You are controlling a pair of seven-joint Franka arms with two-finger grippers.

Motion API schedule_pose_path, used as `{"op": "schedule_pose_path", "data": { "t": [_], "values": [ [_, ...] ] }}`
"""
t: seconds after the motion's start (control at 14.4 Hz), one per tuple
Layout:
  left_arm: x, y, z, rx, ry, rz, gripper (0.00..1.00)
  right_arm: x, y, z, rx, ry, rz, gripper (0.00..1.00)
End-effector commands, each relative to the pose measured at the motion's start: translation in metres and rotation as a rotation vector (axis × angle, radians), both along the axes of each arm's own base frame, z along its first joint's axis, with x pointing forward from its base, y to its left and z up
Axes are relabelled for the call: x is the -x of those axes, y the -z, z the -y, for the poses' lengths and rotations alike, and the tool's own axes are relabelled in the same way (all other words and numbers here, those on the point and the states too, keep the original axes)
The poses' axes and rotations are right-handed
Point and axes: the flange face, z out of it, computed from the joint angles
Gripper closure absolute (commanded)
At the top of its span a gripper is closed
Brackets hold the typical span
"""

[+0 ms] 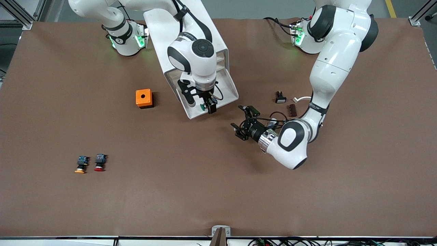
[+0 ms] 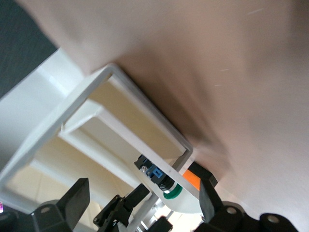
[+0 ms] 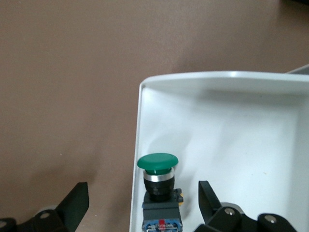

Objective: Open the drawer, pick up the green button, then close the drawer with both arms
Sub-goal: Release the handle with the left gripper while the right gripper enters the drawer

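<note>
Green-capped button point(image 3: 158, 186) lies in the pulled-out white drawer point(image 3: 231, 145); right claw point(image 1: 203, 103) spread wide above it, left claw point(image 1: 243, 122) wide too.

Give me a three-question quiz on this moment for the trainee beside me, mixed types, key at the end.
1. True or false: the green button lies inside the pulled-out drawer.
2. Which pincer hangs over the drawer: A) right pincer B) left pincer?
3. Fill in: beside the red-capped button lies one with a ____ cap.

Key: 1 true; 2 A; 3 yellow-orange. Both pincers are open and hold nothing.
</note>
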Motion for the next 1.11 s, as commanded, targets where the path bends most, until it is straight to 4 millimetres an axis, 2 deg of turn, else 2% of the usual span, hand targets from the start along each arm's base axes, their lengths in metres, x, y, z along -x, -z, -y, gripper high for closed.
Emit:
{"op": "schedule_pose_path", "data": {
  "t": [0.0,0.14,0.42,0.49,0.63,0.84,0.9,1.04],
  "values": [
    [-0.012,-0.034,-0.001,0.018,0.125,0.245,0.00,0.010,0.010,-0.008,0.016,-0.008,0.015,0.00],
    [-0.010,-0.050,0.007,0.010,0.240,0.387,0.00,0.017,0.015,-0.011,0.013,-0.007,0.017,0.00],
    [-0.031,-0.075,0.004,-0.020,0.298,0.634,0.00,0.026,0.026,-0.017,0.027,-0.025,0.037,0.00],
    [-0.036,-0.085,0.002,-0.035,0.312,0.686,0.00,0.026,0.027,-0.017,0.028,-0.027,0.039,0.09],
    [-0.036,-0.095,0.005,-0.068,0.361,0.737,0.00,0.026,0.026,-0.018,0.032,-0.038,0.039,0.43],
    [-0.044,-0.104,-0.003,-0.051,0.400,0.817,0.00,0.024,0.024,-0.017,0.034,-0.056,0.040,0.92],
    [-0.046,-0.104,-0.008,-0.049,0.405,0.824,0.00,0.022,0.022,-0.017,0.035,-0.071,0.041,1.00],
    [-0.048,-0.111,-0.009,-0.031,0.429,0.857,0.00,0.017,0.016,-0.015,0.031,-0.082,0.047,1.00]
  ]
}}
